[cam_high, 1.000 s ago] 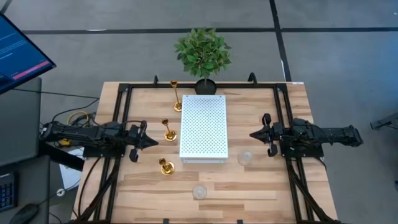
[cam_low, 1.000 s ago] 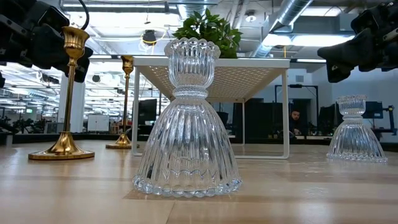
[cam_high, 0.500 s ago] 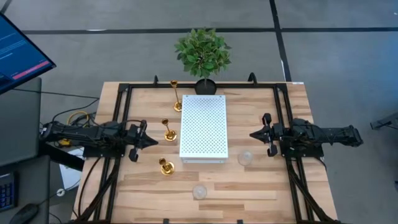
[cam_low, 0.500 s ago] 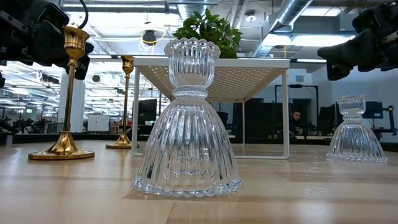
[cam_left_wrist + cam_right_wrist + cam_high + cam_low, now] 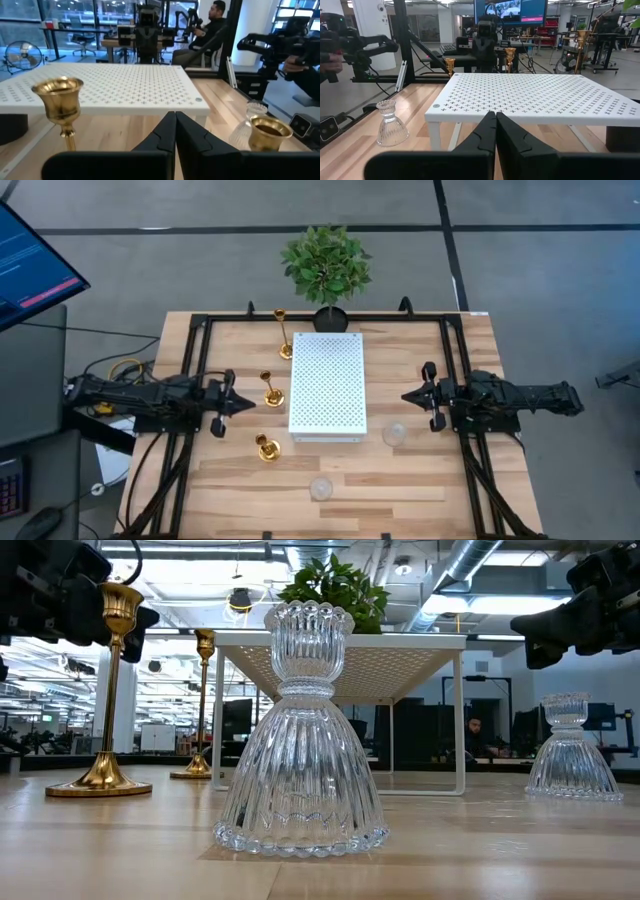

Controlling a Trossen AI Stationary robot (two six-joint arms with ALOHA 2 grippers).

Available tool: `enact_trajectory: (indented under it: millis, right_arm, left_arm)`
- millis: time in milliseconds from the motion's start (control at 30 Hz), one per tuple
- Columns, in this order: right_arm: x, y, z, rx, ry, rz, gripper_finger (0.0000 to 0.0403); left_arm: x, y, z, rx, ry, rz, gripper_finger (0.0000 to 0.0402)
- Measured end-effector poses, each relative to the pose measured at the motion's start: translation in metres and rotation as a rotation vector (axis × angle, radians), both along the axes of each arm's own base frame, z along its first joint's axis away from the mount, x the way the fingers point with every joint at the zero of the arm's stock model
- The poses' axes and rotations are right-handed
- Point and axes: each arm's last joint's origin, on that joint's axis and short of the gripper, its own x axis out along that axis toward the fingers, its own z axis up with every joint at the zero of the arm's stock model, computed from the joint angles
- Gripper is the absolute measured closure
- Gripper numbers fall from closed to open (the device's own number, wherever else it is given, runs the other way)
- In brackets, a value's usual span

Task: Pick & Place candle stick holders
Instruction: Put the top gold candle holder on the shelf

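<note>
Candle stick holders (image 5: pixel 268 388) stand untouched; left tool (image 5: pixel 240 404) clenched empty; right tool (image 5: pixel 409 396) likewise.

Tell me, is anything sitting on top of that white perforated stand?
Nothing shows on the white stand; its top looks bare from above. The gold holders and glass holders stand on the wood around it. That top hides whatever is underneath from above.

A white perforated stand (image 5: pixel 327 385) sits mid-table before a potted plant (image 5: pixel 326 266).

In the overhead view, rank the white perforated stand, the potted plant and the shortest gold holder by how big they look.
1. White perforated stand
2. Potted plant
3. Shortest gold holder
</note>
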Motion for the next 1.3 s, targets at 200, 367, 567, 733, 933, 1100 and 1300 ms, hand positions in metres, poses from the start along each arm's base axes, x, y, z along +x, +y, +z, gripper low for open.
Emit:
enact_trajectory:
  millis: [200, 367, 567, 733, 933, 1100, 1300]
  right_arm:
    - [0.000, 0.000, 0.000, 0.031, 0.002, 0.000, 0.0403]
    - [0.000, 0.000, 0.000, 0.071, 0.004, 0.000, 0.0403]
    - [0.000, 0.000, 0.000, 0.054, 0.004, 0.000, 0.0403]
    - [0.000, 0.000, 0.000, 0.052, 0.002, 0.000, 0.0403]
    - [0.000, 0.000, 0.000, 0.052, 0.001, -0.008, 0.0403]
    - [0.000, -0.002, 0.001, 0.040, -0.010, -0.070, 0.0403]
    - [0.000, -0.006, 0.002, -0.015, -0.019, -0.154, 0.0403]
  left_arm:
    - [0.005, 0.000, -0.006, 0.006, 0.068, 0.000, 0.0394]
    - [0.009, -0.001, -0.010, 0.002, 0.122, 0.000, 0.0394]
    - [0.011, 0.002, -0.013, 0.029, 0.153, 0.119, 0.0394]
    - [0.011, 0.005, -0.012, 0.003, 0.149, 0.224, 0.0394]
    - [0.009, 0.012, -0.011, 0.048, 0.147, 0.469, 0.0394]
    - [0.008, 0.014, -0.003, 0.147, 0.091, 0.555, 0.0394]
    - [0.006, 0.017, 0.015, 0.245, 0.000, 0.612, 0.0394]
